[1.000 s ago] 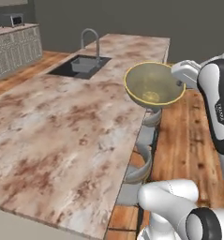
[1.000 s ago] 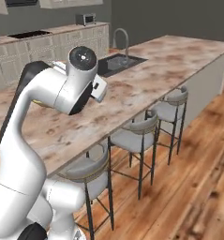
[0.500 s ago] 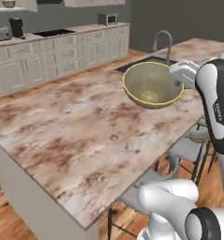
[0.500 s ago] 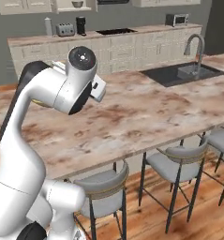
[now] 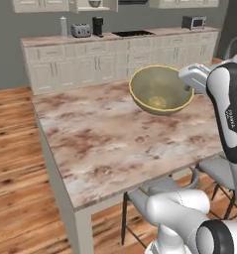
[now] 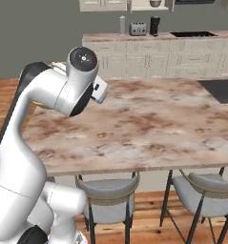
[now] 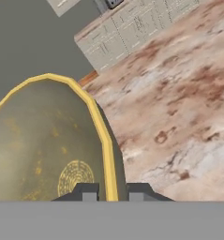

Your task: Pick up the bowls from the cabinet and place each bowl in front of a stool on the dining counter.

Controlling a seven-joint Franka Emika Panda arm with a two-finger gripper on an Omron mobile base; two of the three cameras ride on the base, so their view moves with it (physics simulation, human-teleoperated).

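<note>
One step in hand: carrying, olive-yellow bowl not yet set down
Table (image 5: 115,144): wide marble slab, bare under the carried load
Stools: nearest stool (image 6: 108,190) tucked under the near edge, second stool (image 6: 206,188) beside it to the right
Olive-yellow bowl (image 5: 160,91): held aloft above the table, tilted slightly, apart from the marble
Pincer (image 7: 112,191): clamped narrow on the bowl's yellow rim, one tip inside, one outside
Next move, as a judgement: line up over the near edge opposite a stool, lower until flat on the marble, then release
</note>
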